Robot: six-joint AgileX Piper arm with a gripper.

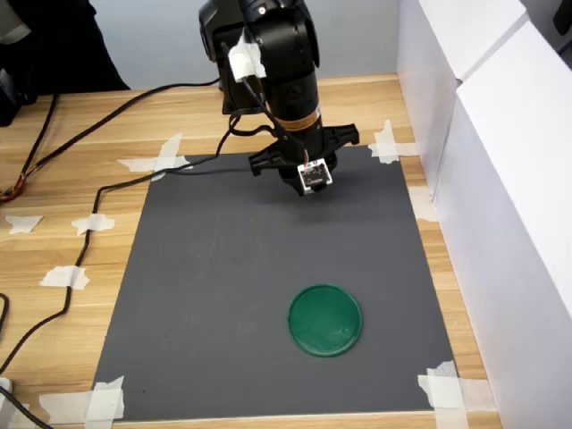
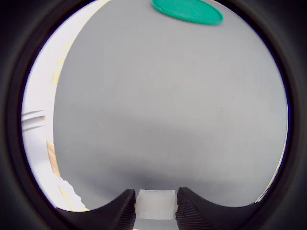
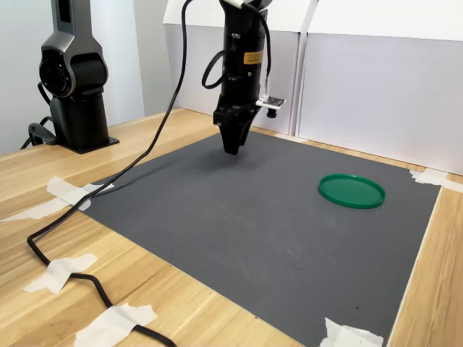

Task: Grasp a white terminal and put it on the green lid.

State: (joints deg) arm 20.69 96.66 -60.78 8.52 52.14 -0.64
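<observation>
In the wrist view a small white terminal (image 2: 155, 203) sits pinched between my gripper's (image 2: 154, 212) two dark ridged fingers. The gripper (image 3: 231, 147) points straight down, low over the back part of the grey mat (image 3: 239, 217); whether it touches the mat I cannot tell. In both exterior views the terminal is hidden by the fingers. The round green lid (image 1: 324, 320) lies flat on the mat, apart from the gripper, toward the first exterior view's front right. It also shows as the green lid (image 3: 351, 191) and the green lid (image 2: 187, 10), with nothing on it.
White panels (image 1: 509, 179) wall the first exterior view's right side. A black cable (image 1: 107, 188) runs over the wooden table (image 1: 54, 232) and the mat's back corner. White tape pieces (image 1: 161, 161) hold the mat corners. A second black robot base (image 3: 72, 87) stands at the second exterior view's left.
</observation>
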